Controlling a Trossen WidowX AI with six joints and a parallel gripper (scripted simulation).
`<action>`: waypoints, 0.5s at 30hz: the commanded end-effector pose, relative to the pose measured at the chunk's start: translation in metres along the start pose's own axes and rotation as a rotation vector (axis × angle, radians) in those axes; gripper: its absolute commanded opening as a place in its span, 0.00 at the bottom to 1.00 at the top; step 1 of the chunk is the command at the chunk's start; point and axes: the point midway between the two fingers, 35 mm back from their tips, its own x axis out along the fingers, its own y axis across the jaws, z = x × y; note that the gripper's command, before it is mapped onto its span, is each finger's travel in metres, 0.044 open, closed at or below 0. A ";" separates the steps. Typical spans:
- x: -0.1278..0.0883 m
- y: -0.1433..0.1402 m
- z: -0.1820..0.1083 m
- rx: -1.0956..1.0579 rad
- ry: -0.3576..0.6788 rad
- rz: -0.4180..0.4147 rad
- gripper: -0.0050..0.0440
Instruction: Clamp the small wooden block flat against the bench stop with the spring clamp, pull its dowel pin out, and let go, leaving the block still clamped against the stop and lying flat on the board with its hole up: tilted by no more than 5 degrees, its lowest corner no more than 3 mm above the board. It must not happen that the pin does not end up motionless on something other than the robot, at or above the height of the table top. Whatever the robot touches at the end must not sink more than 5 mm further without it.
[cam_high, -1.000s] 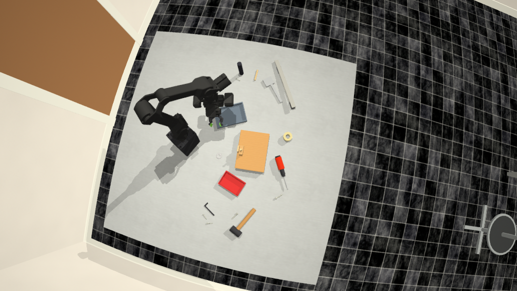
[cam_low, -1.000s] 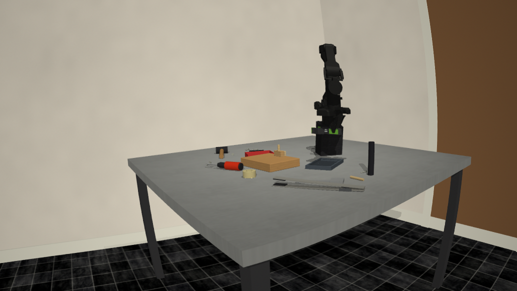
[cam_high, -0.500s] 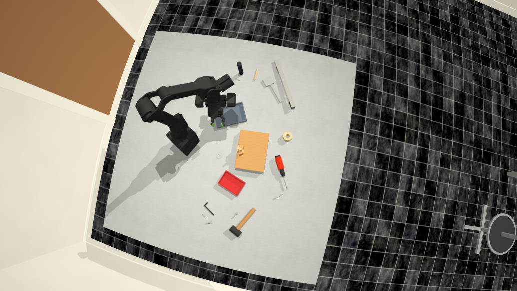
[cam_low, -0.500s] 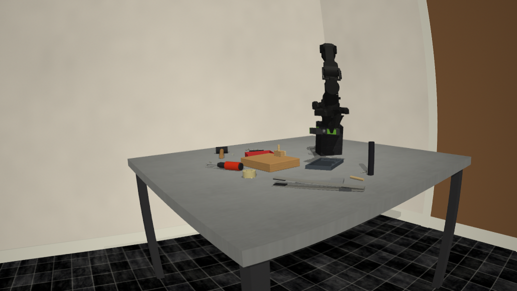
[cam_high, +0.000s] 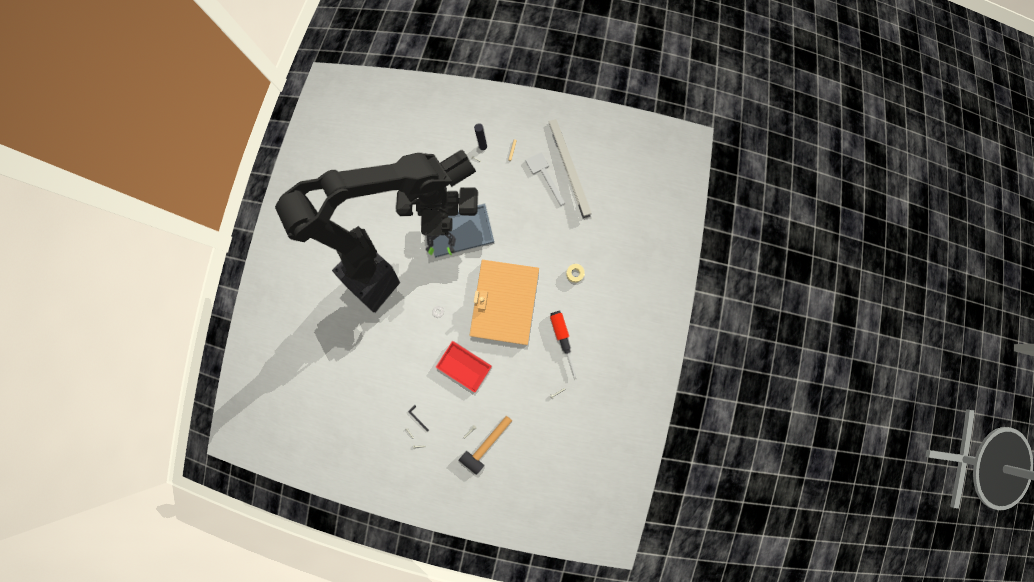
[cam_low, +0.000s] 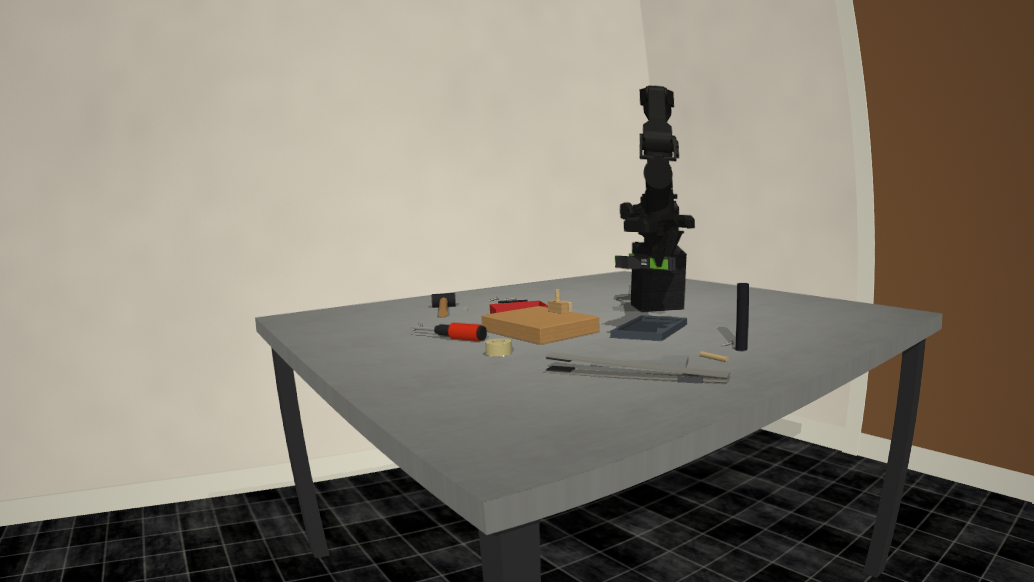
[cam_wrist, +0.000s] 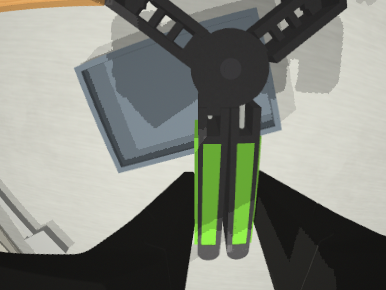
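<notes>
Top view: on the mottled grey bench (cam_high: 615, 448) (cam_low: 434, 404), the black arm (cam_high: 376, 177) (cam_low: 657, 173) arches high, fingers down, closed on the spring clamp (cam_high: 449, 250) (cam_low: 658, 263) (cam_wrist: 230, 68), its green-faced bars side by side between them. Well apart, the grained board (cam_high: 510, 307) (cam_low: 539, 325) carries the small wooden block (cam_high: 482, 306) (cam_low: 558, 307), its round dowel pin (cam_high: 481, 298) (cam_low: 557, 294) upright.

Over the last second the arm (cam_high: 376, 178) (cam_low: 657, 174) has swung a little, carrying the clamp (cam_high: 431, 250) (cam_low: 659, 263) (cam_wrist: 211, 195) in its fingers (cam_high: 448, 238) (cam_low: 659, 254) toward the board's side of the top view, and slightly left in the exterior view. There, the arm's middle joint has also shifted left, so its links line up more nearly upright. The arm's shadow (cam_high: 337, 338) on the surface (cam_high: 615, 433) has slid slightly with it.
</notes>
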 end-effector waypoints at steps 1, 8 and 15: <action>0.000 0.006 0.000 0.003 0.002 -0.001 0.10; 0.001 0.011 0.001 0.008 0.001 -0.001 0.10; 0.001 0.018 0.003 0.016 0.001 -0.002 0.10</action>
